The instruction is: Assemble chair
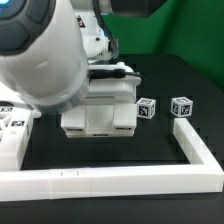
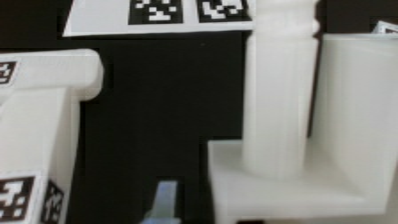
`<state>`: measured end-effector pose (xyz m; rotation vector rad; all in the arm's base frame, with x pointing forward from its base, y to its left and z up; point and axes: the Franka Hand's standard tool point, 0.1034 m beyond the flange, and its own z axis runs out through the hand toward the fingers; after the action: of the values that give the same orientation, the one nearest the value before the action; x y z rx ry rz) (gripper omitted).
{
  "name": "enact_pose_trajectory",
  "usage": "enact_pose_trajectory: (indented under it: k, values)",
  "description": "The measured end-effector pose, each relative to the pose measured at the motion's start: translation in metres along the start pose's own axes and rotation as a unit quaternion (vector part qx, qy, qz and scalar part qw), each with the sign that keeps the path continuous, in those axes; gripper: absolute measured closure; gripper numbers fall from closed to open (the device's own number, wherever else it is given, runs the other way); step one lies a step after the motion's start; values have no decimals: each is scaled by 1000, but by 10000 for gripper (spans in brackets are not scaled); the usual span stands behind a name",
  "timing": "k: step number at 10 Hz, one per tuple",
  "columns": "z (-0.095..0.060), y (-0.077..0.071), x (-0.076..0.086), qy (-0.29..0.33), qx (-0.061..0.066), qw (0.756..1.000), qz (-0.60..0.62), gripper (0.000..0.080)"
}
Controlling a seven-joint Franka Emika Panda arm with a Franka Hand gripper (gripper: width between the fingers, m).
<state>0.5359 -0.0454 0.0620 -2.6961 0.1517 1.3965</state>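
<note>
The chair's joined white parts (image 1: 100,118) stand as one chunky block in the middle of the black table. Two small tagged cubes (image 1: 147,108) (image 1: 181,106) lie to the exterior view's right of it. My gripper hangs just over the block, mostly hidden by the arm (image 1: 40,50). In the wrist view, a round white post (image 2: 285,90) rises from a white slab (image 2: 311,185). A tagged white block (image 2: 45,130) stands across a dark gap. My gripper (image 2: 164,197) shows as one narrow bluish tip in that gap, shut, with nothing seen in it.
The white L-shaped border rail (image 1: 120,182) runs along the front and up the exterior view's right side (image 1: 190,140). More tagged white parts (image 1: 12,128) lie at the exterior view's left. The marker board (image 2: 169,15) lies past the post.
</note>
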Motion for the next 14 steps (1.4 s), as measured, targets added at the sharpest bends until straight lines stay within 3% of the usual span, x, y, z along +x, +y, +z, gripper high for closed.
enact_pose_trajectory:
  k: [3,6,8,9,10,11,12,14]
  values:
    - [14,8,0,-78,3,997,2,764]
    - [22,2,-7,-76,3,997,-2,764]
    - [27,3,-4,-78,3,997,-1,764]
    - [27,4,-2,-75,3,997,0,694]
    - [27,4,0,-73,3,997,0,694]
    - [28,5,0,-74,4,997,0,506]
    - [29,6,1,-75,5,997,1,506]
    - [30,9,4,-75,6,997,2,197]
